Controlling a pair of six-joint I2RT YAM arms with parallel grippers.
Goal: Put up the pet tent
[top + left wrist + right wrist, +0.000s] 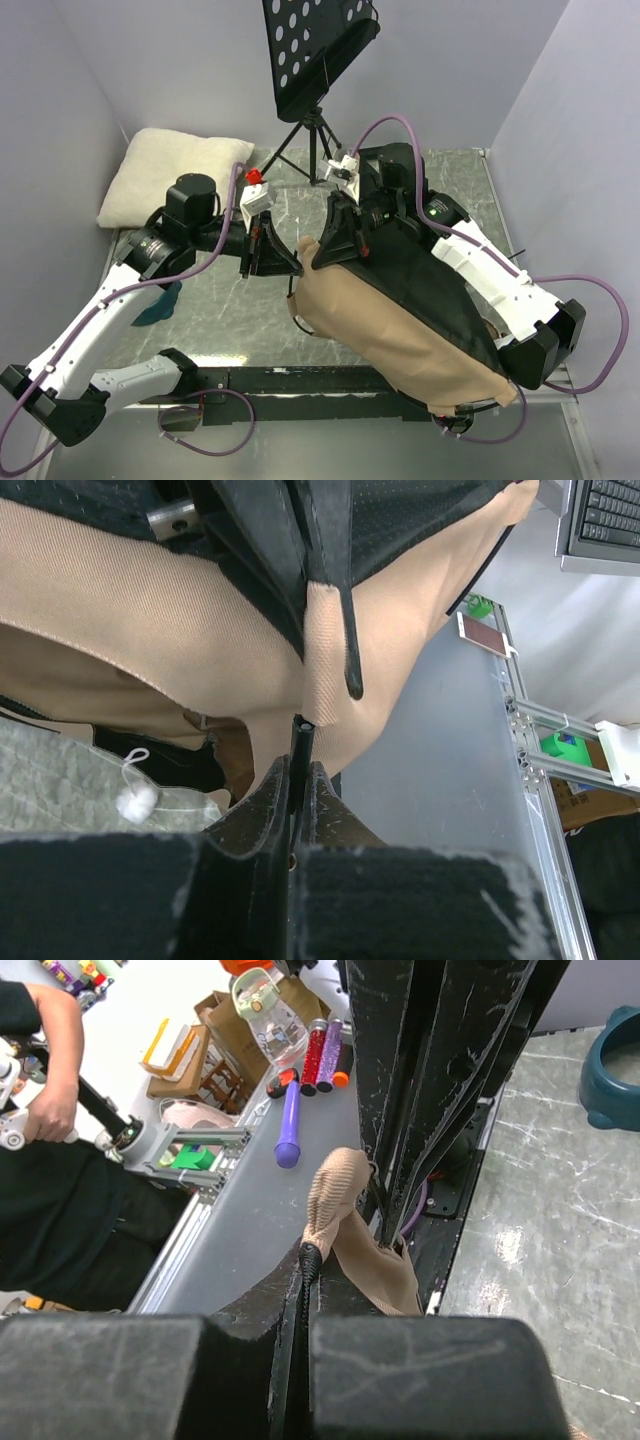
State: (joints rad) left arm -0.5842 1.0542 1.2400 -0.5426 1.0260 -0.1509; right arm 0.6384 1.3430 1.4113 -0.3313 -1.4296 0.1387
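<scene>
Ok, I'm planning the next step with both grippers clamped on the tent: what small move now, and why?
Probably ease the two grippers apart to tension the pole. The left gripper and right gripper are each shut on black pole trim of the pet tent, close together, while its fabric is raised and spread out.

walls (80,60): pale lilac-grey | table (230,300): grey marbled top | rear: black perforated stand (315,50) on tripod | far-left: cream pillow (165,175)

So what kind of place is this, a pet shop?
Likely a robot lab, not a shop. The left arm and right arm are bolted by a table with plain walls around, gripping a tent, and a keyboard sits nearby.
</scene>
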